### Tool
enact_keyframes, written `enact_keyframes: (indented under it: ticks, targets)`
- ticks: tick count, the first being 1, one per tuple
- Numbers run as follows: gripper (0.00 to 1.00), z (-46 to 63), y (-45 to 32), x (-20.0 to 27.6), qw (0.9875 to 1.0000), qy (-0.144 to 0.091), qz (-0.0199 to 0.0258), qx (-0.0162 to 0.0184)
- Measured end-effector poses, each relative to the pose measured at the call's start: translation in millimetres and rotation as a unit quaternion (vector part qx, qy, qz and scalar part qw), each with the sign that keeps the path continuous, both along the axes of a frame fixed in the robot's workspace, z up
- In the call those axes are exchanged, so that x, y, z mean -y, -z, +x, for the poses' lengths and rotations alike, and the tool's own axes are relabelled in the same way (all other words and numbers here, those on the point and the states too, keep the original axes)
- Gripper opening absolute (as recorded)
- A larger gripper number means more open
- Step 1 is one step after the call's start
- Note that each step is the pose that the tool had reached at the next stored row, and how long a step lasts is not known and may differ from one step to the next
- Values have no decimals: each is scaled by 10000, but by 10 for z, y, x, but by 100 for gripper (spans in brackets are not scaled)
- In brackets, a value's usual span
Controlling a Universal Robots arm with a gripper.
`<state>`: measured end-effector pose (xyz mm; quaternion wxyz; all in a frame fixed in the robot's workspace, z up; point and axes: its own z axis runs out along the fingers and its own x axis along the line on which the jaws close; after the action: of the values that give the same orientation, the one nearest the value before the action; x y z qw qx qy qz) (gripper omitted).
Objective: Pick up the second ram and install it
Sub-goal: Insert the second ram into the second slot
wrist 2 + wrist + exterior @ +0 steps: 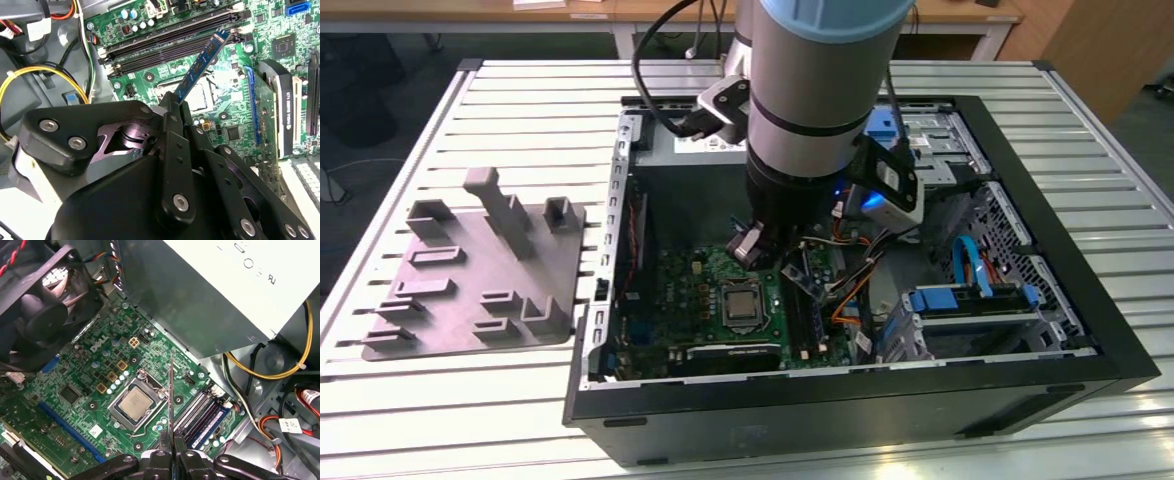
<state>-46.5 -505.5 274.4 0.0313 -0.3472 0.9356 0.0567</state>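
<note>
The gripper [171, 102] is clamped on the second ram [202, 62], its fingers [161, 456] pinching the middle of the thin stick. The arm reaches down into the open computer case [1067, 300]. The stick hangs over the green motherboard [707, 285], between the CPU socket [135, 404] and the long black memory slots [170, 42], not seated in either slot.

We see a blue ram [202, 62], a black hand [172, 455], a green board [87, 372] with black slots [167, 44], a grey tray [467, 300] and a pale ribbed counter [454, 400].
</note>
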Motion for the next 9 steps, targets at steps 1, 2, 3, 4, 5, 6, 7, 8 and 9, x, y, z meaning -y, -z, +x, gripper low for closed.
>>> enact_keyframes:
  ticks: [1, 2, 3, 4, 5, 6, 7, 8, 9]
  targets:
    - [14, 0, 0, 0, 10000, 34, 0, 0]
    - [14, 0, 1, 0, 10000, 63, 0, 0]
    - [14, 0, 1, 0, 10000, 91, 0, 0]
    - [14, 0, 2, 0, 9999, 120, 0, 0]
    - [14, 0, 2, 0, 9999, 151, 0, 0]
    - [14, 0, 3, 0, 9998, 181, 0, 0]
    - [14, 0, 3, 0, 9998, 213, 0, 0]
    - [14, 0, 4, 0, 9997, 244, 0, 0]
    - [14, 0, 4, 0, 9996, 275, 0, 0]
